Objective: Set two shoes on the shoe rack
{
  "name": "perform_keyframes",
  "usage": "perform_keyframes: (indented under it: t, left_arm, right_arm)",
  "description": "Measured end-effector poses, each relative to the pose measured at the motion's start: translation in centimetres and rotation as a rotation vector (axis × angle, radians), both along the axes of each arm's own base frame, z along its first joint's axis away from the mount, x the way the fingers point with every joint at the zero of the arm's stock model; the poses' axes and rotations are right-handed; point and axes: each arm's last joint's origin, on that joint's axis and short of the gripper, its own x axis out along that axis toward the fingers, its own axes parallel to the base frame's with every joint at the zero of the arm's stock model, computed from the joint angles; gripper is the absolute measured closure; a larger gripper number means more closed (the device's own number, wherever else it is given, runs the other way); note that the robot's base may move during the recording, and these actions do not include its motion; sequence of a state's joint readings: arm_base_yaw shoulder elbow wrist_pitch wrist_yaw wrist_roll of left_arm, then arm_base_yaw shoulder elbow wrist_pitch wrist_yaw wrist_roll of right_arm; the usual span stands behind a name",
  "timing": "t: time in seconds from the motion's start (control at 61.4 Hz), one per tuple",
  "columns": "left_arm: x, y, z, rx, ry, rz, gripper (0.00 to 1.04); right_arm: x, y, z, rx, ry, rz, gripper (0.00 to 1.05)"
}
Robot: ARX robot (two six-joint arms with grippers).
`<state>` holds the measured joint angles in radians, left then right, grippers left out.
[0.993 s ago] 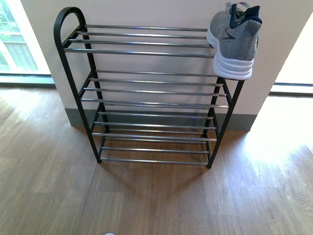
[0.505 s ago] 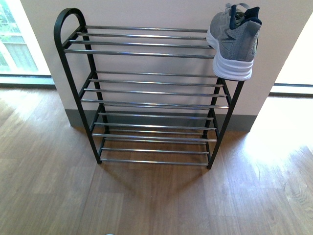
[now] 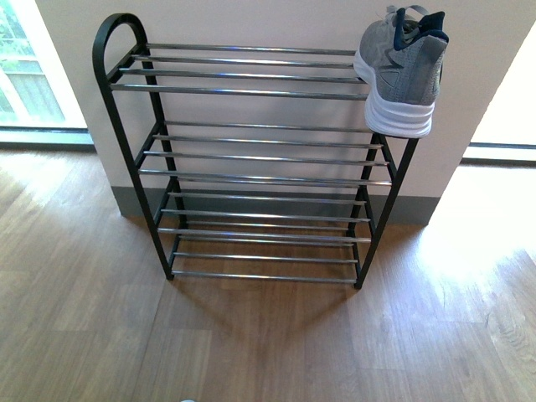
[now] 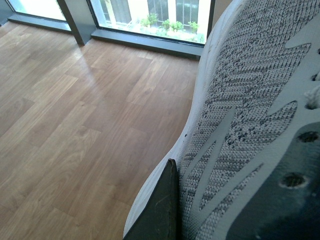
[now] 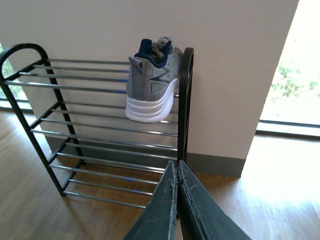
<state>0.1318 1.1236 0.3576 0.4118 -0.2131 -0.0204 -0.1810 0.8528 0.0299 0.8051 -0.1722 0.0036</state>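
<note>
Front view: one grey sneaker (image 3: 400, 71) sits at the right end of the shoe rack's (image 3: 251, 92) top tier. Its heel juts past the front bar, and the white wall (image 3: 251, 21) is right behind. The second sneaker (image 4: 240, 110) hangs over the wooden floor (image 4: 75, 125) near a window (image 4: 150, 15), clamped by the left gripper (image 4: 170, 190), one finger showing. The right gripper (image 5: 176, 167) faces the rack, jaws pressed together on nothing.
</note>
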Motion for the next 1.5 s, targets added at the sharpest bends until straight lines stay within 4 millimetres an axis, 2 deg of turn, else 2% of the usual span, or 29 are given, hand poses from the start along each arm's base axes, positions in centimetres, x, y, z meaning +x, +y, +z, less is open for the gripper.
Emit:
perform_keyframes:
  t: [0.228, 0.326, 1.286, 1.498]
  left_arm:
    - [0.0, 0.0, 0.0, 0.0, 0.0, 0.0, 1.03]
    - [0.0, 0.0, 0.0, 0.0, 0.0, 0.0, 1.03]
    - [0.0, 0.0, 0.0, 0.0, 0.0, 0.0, 1.03]
    - [0.0, 0.0, 0.0, 0.0, 0.0, 0.0, 1.03]
  right_arm:
    - [-1.4, 1.1, 0.7, -0.004, -0.021, -0.002, 1.03]
    - [-2.0, 2.2, 0.9, -0.004, -0.028, 0.01, 1.03]
    - [-4.3, 2.2, 1.1, -0.004, -0.037, 0.007, 1.03]
    - [-5.4, 2.2, 0.8, -0.004, -0.032, 0.006, 1.03]
